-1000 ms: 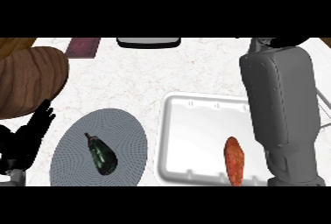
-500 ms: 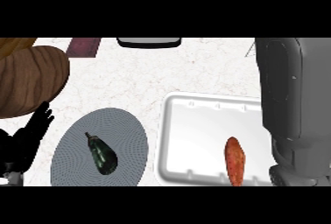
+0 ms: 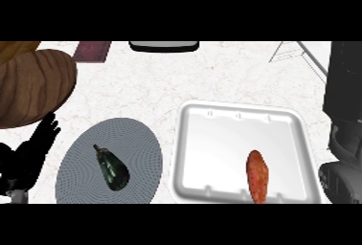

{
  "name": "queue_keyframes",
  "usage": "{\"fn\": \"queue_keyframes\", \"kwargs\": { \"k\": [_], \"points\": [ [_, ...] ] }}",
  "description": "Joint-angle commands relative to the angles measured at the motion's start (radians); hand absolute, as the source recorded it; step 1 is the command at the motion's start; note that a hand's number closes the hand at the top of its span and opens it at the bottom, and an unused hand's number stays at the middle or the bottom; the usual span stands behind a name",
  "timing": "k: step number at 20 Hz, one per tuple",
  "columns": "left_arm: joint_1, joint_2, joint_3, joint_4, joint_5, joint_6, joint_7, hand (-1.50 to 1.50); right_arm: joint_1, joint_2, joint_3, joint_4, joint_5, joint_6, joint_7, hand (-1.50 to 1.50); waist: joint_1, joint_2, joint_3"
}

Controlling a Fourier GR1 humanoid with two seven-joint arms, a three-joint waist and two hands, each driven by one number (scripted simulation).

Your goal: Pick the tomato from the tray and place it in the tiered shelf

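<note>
I see no tomato. The white foam tray (image 3: 240, 119) on the desk holds only a long orange-red vegetable (image 3: 256, 175), so the robot could grab that by mistake. The black left hand (image 3: 34, 150) rests open near the left edge. I cannot see the right hand, only its grey arm (image 3: 345, 110).

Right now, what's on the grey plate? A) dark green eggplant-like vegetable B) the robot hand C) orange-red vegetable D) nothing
A: a dark green eggplant-like vegetable lies on the grey plate; the orange-red vegetable sits in the white tray instead.
</note>
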Motion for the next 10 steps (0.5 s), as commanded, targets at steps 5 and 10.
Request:
{"fn": "queue_keyframes", "kwargs": {
  "k": [5, 10],
  "points": [
    [-0.025, -0.005, -0.001, -0.025, -0.01, -0.005, 0.046, 0.0, 0.007, -0.11, -0.077, 0.113, 0.037, 0.032, 0.039, 1.5, 0.0, 0.004, 0.001],
    [-0.024, -0.003, 0.028, 0.001, 0.007, -0.03, 0.03, 0.0, -0.026, -0.19, -0.116, 0.198, 0.043, 0.064, 0.001, 1.5, 0.004, 0.004, 0.001]
  ]
}}
